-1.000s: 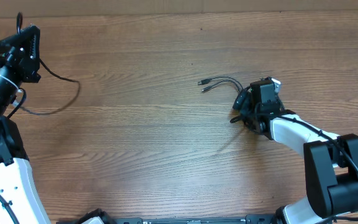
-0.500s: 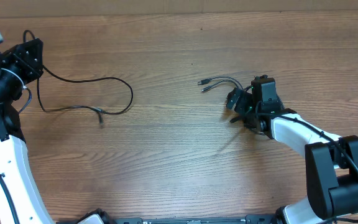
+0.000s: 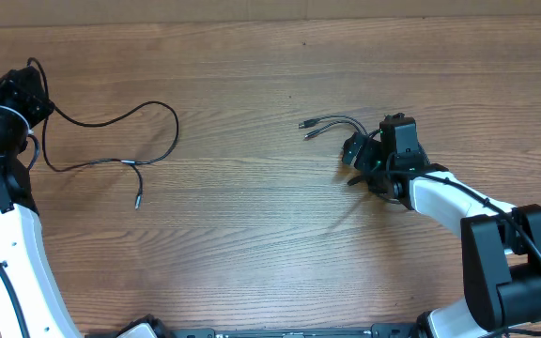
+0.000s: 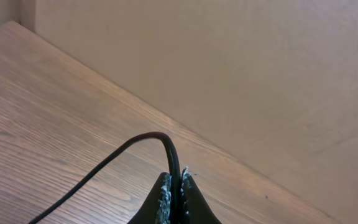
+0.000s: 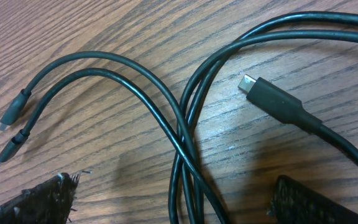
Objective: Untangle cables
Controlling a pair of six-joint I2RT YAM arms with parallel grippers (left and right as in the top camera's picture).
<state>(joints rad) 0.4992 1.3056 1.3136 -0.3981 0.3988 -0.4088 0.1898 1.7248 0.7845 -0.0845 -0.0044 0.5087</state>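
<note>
- Left gripper (image 4: 174, 182): pressed together, clamped on single cable (image 4: 104, 167), which trails off it across table (image 3: 252, 244).
- Right gripper (image 5: 179, 202): spread apart, tangled cables (image 5: 185, 124) lying between its tips.

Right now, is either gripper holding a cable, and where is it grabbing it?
The left gripper pinches one cable along its cord, away from its loose plug. The right gripper is open, holding nothing.

Even, warm light spreads over the wooden surface (image 3: 252, 244). In the right wrist view the cables (image 5: 185, 124) look sharp and cast soft, faint shadows. The left wrist background is slightly soft.
</note>
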